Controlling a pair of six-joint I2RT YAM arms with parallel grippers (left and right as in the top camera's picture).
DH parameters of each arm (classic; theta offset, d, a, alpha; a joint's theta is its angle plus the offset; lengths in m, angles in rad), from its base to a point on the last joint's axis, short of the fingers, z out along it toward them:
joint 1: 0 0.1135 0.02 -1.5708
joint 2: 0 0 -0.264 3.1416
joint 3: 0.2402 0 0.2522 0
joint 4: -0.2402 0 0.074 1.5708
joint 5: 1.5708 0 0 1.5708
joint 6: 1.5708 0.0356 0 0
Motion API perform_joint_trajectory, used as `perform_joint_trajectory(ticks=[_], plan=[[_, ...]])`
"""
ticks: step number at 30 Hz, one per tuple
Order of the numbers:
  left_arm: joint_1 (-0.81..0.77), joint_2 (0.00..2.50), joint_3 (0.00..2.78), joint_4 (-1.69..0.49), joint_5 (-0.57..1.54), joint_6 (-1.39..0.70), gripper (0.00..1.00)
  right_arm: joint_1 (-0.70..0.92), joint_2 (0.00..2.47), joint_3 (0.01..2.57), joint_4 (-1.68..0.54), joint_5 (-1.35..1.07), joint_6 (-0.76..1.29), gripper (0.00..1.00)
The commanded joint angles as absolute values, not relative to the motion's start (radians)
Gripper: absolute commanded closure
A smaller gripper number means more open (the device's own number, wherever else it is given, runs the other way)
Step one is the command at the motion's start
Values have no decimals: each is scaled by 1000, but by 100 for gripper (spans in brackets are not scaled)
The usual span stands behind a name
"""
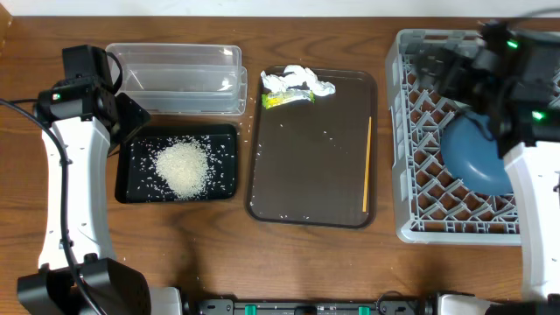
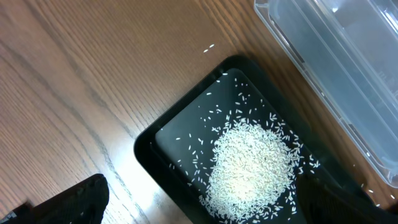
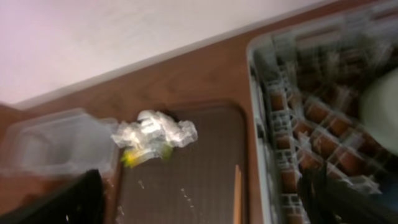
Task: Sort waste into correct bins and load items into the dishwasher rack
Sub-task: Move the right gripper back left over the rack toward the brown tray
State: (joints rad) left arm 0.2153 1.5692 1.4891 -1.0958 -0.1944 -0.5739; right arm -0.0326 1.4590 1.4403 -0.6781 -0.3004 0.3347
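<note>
Jaws spread wide on both sides, nothing held: my left gripper (image 2: 205,186) hangs over the rice (image 2: 252,165) heaped in the black tray (image 2: 143,149), beside the clear tub (image 1: 175,66); my right gripper (image 3: 199,186) hangs near the rack (image 1: 411,131) at its left wall. Only overhead shows the blue plate (image 1: 477,157) lying in the rack. Tissue (image 3: 155,132) and wrapper (image 3: 140,155) crowd the brown tray (image 1: 306,175) at its far edge, the stick (image 1: 367,162) lies along its right rim, and a strip of wood separates tray and rack.

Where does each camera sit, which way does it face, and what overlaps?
Overhead: fixed above the table, looking straight down; left arm by the black tray, right arm over the rack.
Left wrist: looks down at rice in the black tray, clear tub beside; left fingers at bottom corners.
Right wrist: blurred, over the rack, facing brown tray and tissue; right fingers at bottom corners.
Shared: overhead and left wrist, the rice; overhead and right wrist, the tissue.
</note>
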Motion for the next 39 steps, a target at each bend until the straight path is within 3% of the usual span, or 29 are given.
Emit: perform_joint_trajectory(ticks=[1, 13, 18, 21, 34, 39], plan=[[219, 1573, 1509, -1098, -211, -582, 2, 85, 1485, 1583, -807, -14, 225, 1], [219, 1573, 1509, -1098, -211, -582, 3, 292, 1539, 1601, -1013, -109, 179, 1], [219, 1573, 1509, -1098, -211, -582, 3, 322, 1609, 1578, -1018, -112, 276, 1], [219, 1573, 1509, -1098, -211, -582, 3, 323, 1698, 1576, -1050, -120, 337, 7], [219, 1573, 1509, -1098, -211, -582, 3, 363, 1933, 1576, -1143, -133, 336, 8], [219, 1573, 1509, -1098, -211, -582, 3, 393, 1985, 1576, -1138, -56, 397, 14]])
